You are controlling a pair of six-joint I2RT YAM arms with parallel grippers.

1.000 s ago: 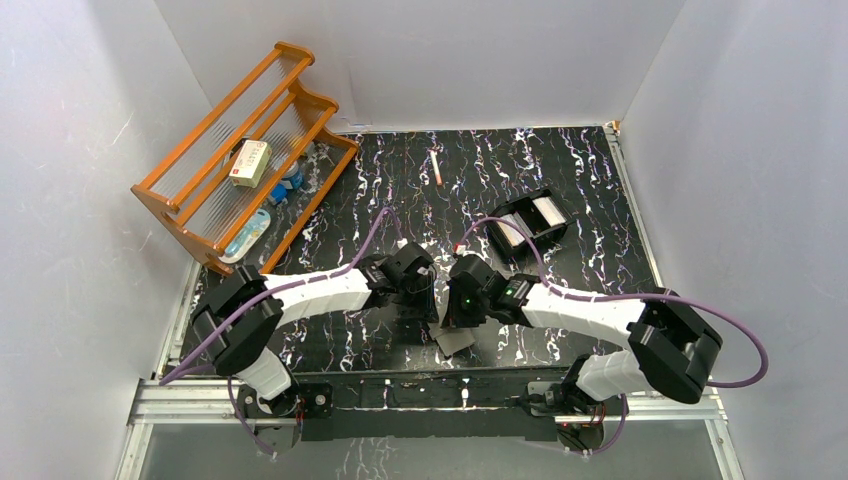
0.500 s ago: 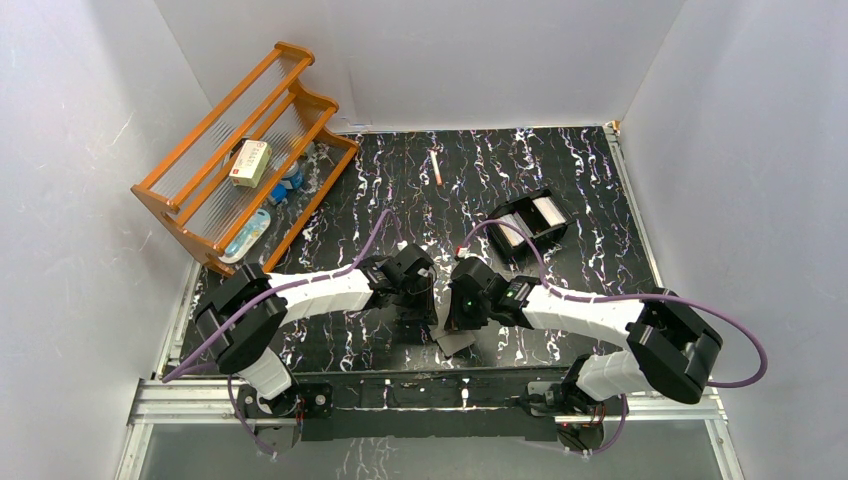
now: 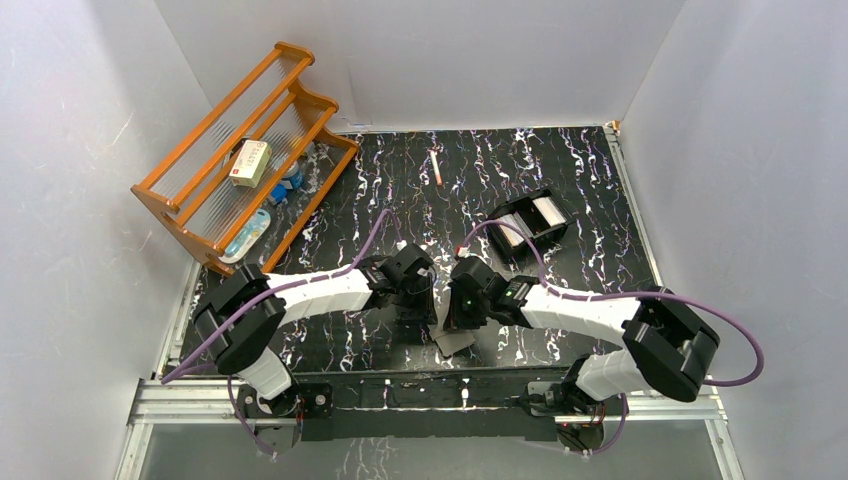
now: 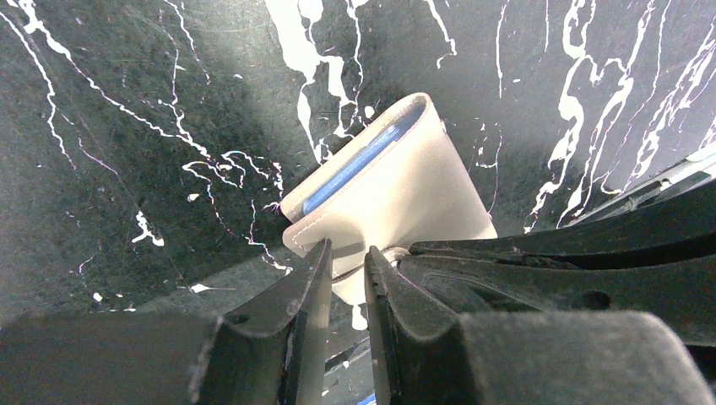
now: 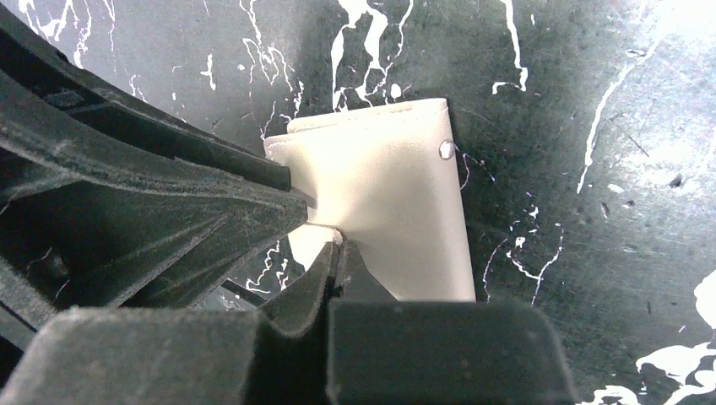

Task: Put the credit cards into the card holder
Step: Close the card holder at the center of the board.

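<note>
The job is only just getting started. The holder [image 4: 397,186] is lying on the table [image 3: 600,170] close to the 6 o'clock edge, right between the two arms. It is looking folded over, with only a thin blue strip of its inside peeking out along its 10 o'clock side.

The left claw [image 4: 346,274] is standing a little bit open, and the near edge of the holder is sitting between its fingers. It is not yet pinching that edge, as far as the left wrist view shows.

The right claw [image 5: 338,249] is squeezed all the way together, and its tip is touching the top of the holder near the 7 o'clock corner. It may be nipping a thin flap there, but the view is too crowded to be sure.

The cards [image 3: 545,209] are lying well apart from the holder, at about 1 o'clock from it. They are sitting as white pieces inside the black tray [image 3: 527,221]. Neither claw is carrying a card, and no card is showing in the holder.

So nothing is put away yet. The claws seem to be working on opening the holder. After that, each card is waiting to be picked up from the tray and slid into a pocket.
</note>
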